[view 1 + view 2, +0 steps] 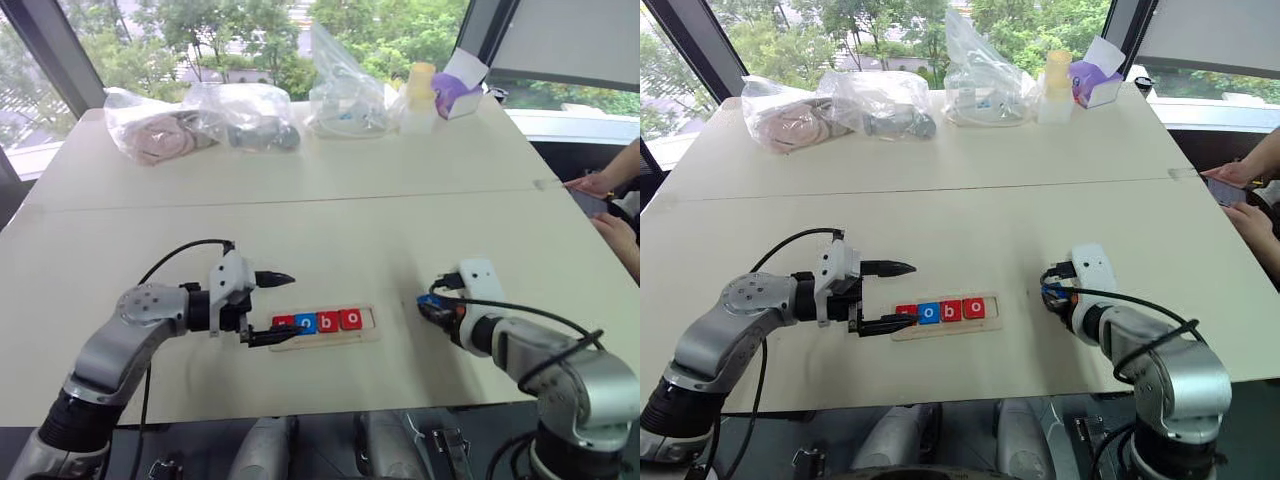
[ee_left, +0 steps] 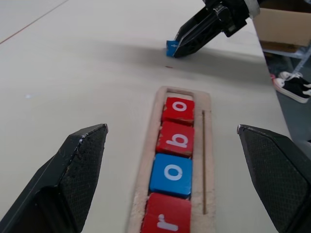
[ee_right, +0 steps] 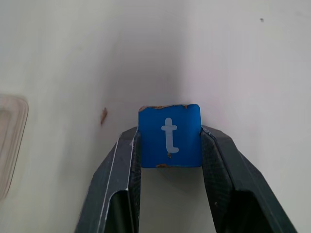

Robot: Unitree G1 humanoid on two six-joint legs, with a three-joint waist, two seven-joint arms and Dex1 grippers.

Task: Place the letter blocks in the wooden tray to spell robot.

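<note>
Pinching the blue t block (image 3: 169,135) by its opposite side edges, the right end effector (image 1: 436,307) gripped a seemingly light, stiff tile beside the tray (image 1: 367,331), while the left end effector (image 1: 272,308) stood spread.

A long pale-wood tray (image 2: 204,145) lies flat on the table, holding red r (image 2: 166,219), blue o (image 2: 171,174), red b (image 2: 176,139), red o (image 2: 179,109). A blue t block (image 3: 169,136) sits apart, pinched between black fingers.
</note>
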